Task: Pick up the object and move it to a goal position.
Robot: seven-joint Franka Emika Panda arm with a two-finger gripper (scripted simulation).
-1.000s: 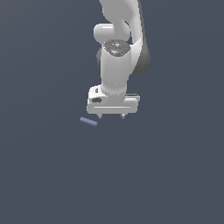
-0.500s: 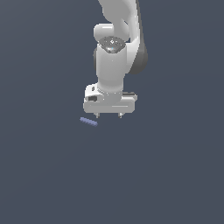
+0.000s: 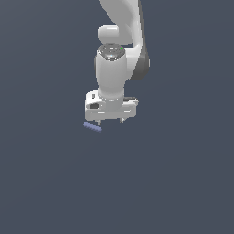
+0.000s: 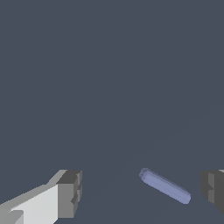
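My gripper (image 3: 110, 122) hangs with its jaws spread wide and nothing between the pads. The periwinkle rod (image 3: 93, 127) lies flat on the grey floor (image 3: 173, 183), just off my fingertips toward the exterior view's left. In the wrist view the rod (image 4: 165, 186) sits between the fingers (image 4: 70, 192), its long axis slanted across the gap, nearer one finger

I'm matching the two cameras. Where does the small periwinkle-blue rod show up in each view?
Exterior view: the small periwinkle-blue rod lies on the dark floor just below the white gripper, toward the exterior view's left.
Wrist view: the rod lies between the two dark grey fingers, nearer one of them.
Shared landmark: the open gripper.
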